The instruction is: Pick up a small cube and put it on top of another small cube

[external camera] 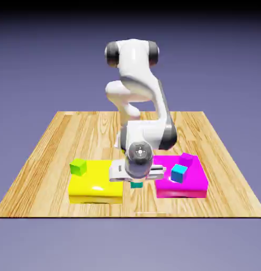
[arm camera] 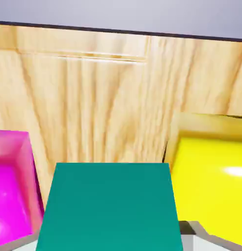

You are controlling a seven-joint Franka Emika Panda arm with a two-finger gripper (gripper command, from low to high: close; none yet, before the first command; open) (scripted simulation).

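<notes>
Teal small cube fills the lower hand view, sitting between the gripper fingertips, whose grey edges barely show at the frame's bottom corners. Whether the fingers press it firmly cannot be told. In the exterior view the gripper hangs low between a yellow block and a magenta block, with the cube peeking out beneath it. Farther off, a lime-green cube rests on the yellow block, while a cyan cube and a purple cube sit on the magenta one. Judging from this, the pick-up is underway; lifting and stacking remain.
</notes>
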